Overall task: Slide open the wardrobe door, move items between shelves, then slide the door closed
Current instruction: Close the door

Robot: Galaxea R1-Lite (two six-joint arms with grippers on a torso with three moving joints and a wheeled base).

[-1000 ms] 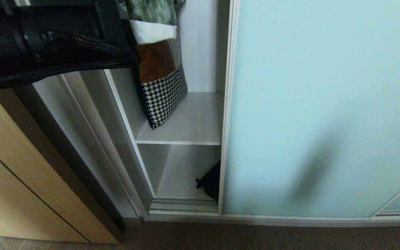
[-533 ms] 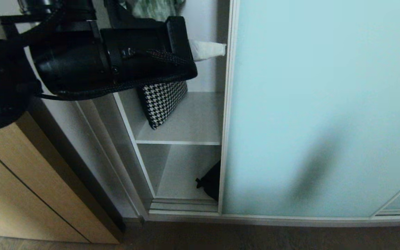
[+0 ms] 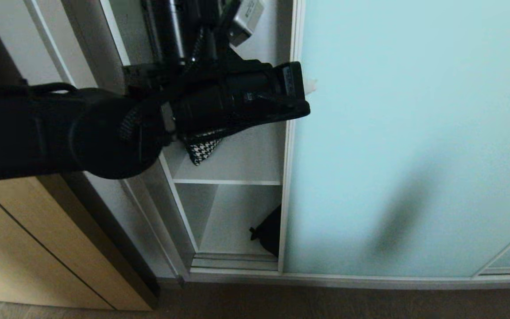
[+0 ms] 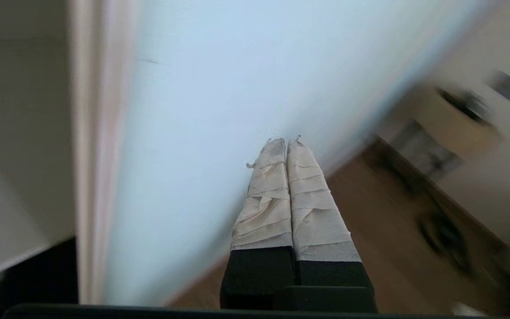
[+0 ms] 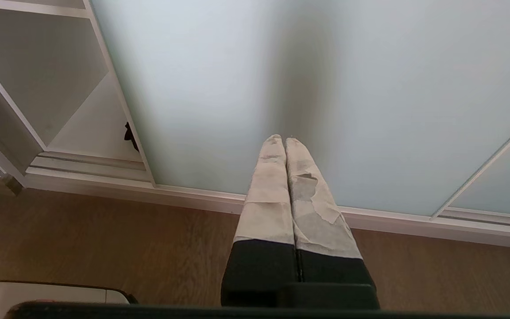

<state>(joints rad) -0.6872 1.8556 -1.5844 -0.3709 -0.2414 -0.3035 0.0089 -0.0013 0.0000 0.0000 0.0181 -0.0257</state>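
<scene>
The sliding wardrobe door (image 3: 414,133) is a pale aqua frosted panel, slid partly aside so a narrow opening shows on its left. In the opening are white shelves (image 3: 241,155); a black item (image 3: 267,232) lies on the bottom board, half hidden behind the door's frame. My left arm reaches across the opening. Its gripper (image 3: 311,85) is shut and empty, tips just past the door's left frame in front of the glass. In the left wrist view the taped fingers (image 4: 277,195) are pressed together near the door (image 4: 215,88). My right gripper (image 5: 283,138) is shut, parked low facing the door (image 5: 326,66).
A brown-and-houndstooth cushion (image 3: 202,151) leans on the upper shelf, mostly hidden by my left arm. A light wood-grain door (image 3: 25,248) stands to the left of the wardrobe. Wood floor (image 5: 104,248) runs along the bottom track, where the black item (image 5: 129,133) peeks out.
My left arm has swung to the right across the opening and lower, from the upper left to the door's frame edge. It now covers most of the cushion. Nothing else has moved.
</scene>
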